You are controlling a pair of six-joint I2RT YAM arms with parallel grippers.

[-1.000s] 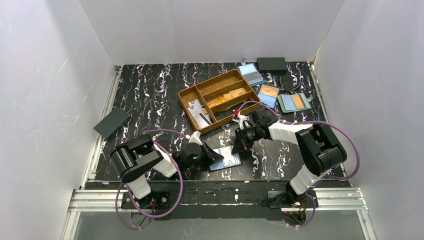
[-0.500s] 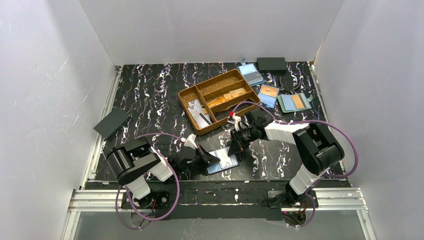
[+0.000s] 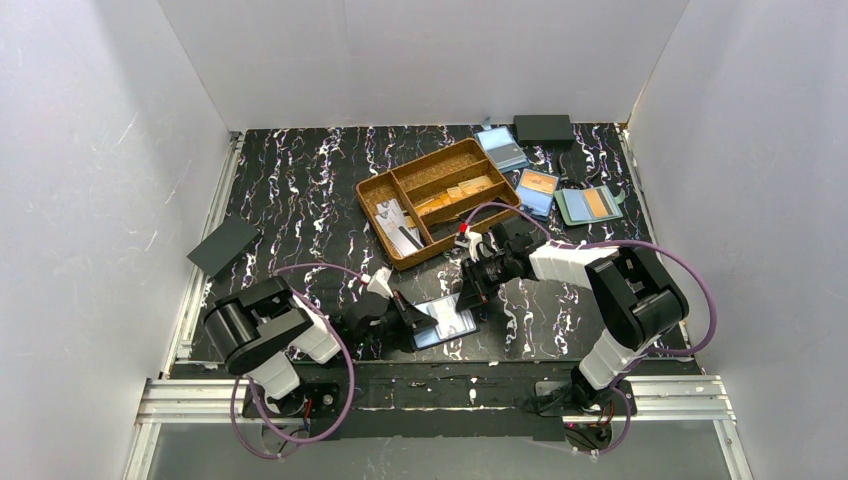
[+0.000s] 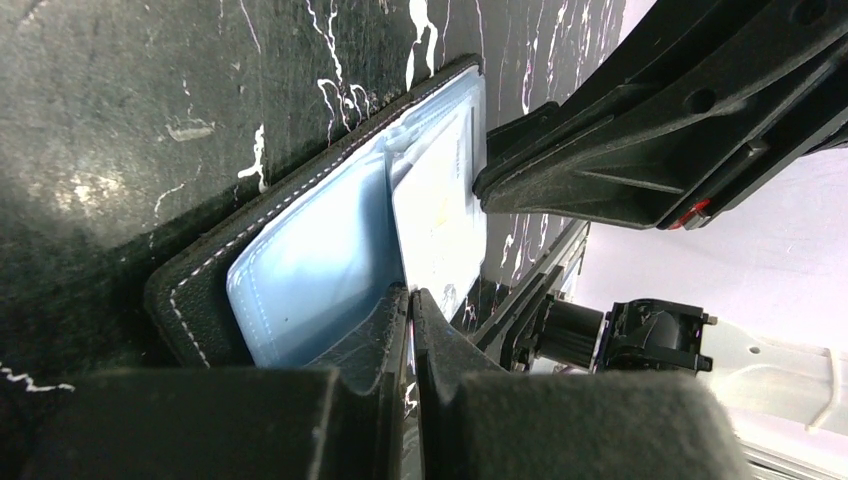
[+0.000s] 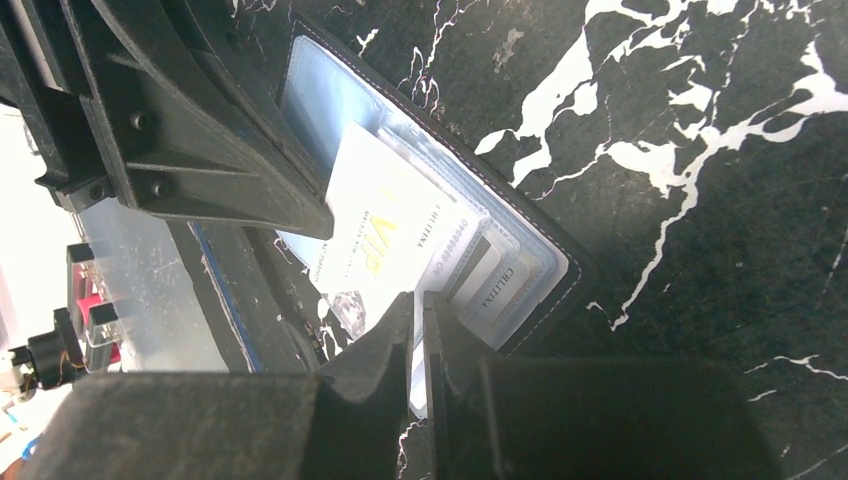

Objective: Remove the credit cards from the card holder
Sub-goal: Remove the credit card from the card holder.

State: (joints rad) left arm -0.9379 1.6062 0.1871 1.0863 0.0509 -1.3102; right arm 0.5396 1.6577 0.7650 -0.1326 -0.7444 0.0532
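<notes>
The black card holder (image 3: 430, 337) lies open near the table's front edge, its light blue lining (image 4: 300, 265) facing up. My left gripper (image 3: 405, 316) is shut over its left flap, the jaws (image 4: 410, 300) pinching the whitish card's edge. Several credit cards (image 5: 488, 270) sit in the right side's slots. A whitish credit card (image 5: 375, 235) sticks partway out over them. My right gripper (image 3: 470, 298) comes in from the right and is shut on the holder's right side.
A wooden tray (image 3: 372, 190) with cards stands behind the holder. Two blue holders (image 3: 503, 148) (image 3: 537, 190), a grey-green holder (image 3: 590, 205) and a black box (image 3: 543, 128) lie at the back right. A flat black case (image 3: 225, 245) lies at the left.
Both grippers and the holder shifted slightly left. The right gripper stayed on the holder's right side, and the whitish card now shows partway out.
</notes>
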